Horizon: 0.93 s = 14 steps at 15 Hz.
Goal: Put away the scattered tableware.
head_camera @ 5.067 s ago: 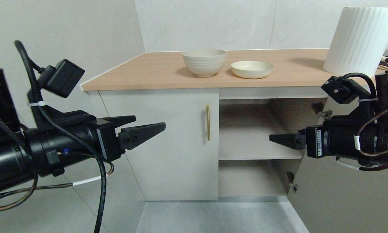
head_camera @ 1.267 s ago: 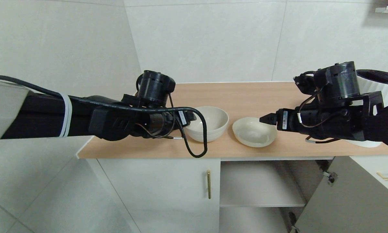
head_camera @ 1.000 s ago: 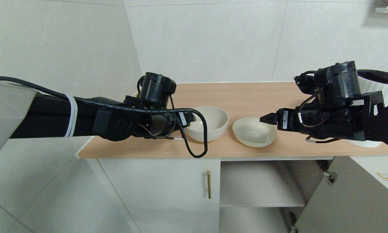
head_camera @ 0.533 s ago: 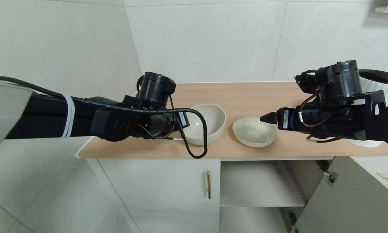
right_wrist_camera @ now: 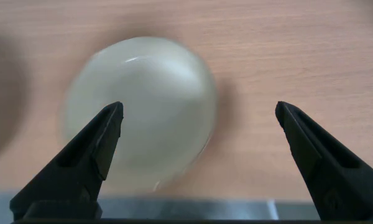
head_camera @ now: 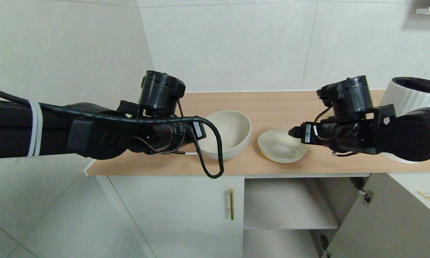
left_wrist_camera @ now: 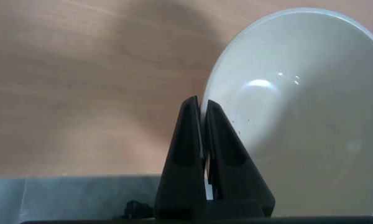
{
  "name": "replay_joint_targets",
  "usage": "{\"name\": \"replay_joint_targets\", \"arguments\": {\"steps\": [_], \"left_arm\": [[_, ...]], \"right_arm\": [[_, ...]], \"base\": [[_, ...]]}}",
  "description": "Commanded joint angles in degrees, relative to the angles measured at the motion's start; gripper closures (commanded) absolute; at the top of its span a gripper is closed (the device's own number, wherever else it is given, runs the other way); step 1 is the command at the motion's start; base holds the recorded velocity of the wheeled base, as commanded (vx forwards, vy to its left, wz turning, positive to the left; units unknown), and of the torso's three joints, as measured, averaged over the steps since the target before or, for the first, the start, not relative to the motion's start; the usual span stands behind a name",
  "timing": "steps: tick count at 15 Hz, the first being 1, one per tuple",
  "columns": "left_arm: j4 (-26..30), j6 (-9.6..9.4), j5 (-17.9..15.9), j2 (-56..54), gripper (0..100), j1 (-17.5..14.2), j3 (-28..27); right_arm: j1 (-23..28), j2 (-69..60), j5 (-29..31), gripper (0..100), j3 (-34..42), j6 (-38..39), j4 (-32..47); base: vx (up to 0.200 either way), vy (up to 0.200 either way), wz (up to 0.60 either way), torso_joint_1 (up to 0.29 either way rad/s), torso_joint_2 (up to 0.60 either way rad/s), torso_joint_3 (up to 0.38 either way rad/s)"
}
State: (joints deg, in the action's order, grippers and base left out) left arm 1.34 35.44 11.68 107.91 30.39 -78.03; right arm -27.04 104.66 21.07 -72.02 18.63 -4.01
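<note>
My left arm (head_camera: 93,138) is a thick black tube with a white band (head_camera: 34,129) round it. A black cable (head_camera: 215,161) loops below its wrist, beside thin brown wires (head_camera: 161,145) and a white label (head_camera: 197,129). A round black cap (head_camera: 161,89) tops the wrist. My right arm (head_camera: 408,138) is black too, with a similar cap and label. The left pincer (left_wrist_camera: 202,102) and right pincer (right_wrist_camera: 198,109) have matte black, wedge-shaped fingers (right_wrist_camera: 81,162).

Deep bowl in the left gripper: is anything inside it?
Nothing shows inside the deep bowl: bare glazed interior. The left gripper pinching its rim covers a small strip.
</note>
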Motion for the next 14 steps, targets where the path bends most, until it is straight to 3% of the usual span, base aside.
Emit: {"name": "replay_joint_targets", "arguments": {"steps": [1,10,11,14], "left_arm": [[0.0,-0.11,0.0,-1.7,100,0.2,0.5],[0.0,-0.46,0.1,-2.3,100,0.3,1.0],[0.0,-0.37,0.1,-2.4,100,0.3,1.0],[0.0,-0.37,0.1,-2.4,100,0.2,1.0]], "right_arm": [[-0.1,4.2,0.9,0,-1.4,0.0,0.0],[0.7,8.5,2.4,0,-3.0,0.4,-0.3],[0.8,8.5,2.3,100,-3.0,0.4,-0.3],[0.8,8.4,2.0,100,-3.1,1.3,-0.3]], "base": [[0.000,0.000,0.00,0.000,0.00,0.000],[0.000,0.000,0.00,0.000,0.00,0.000],[0.000,0.000,0.00,0.000,0.00,0.000],[0.000,0.000,0.00,0.000,0.00,0.000]]}}
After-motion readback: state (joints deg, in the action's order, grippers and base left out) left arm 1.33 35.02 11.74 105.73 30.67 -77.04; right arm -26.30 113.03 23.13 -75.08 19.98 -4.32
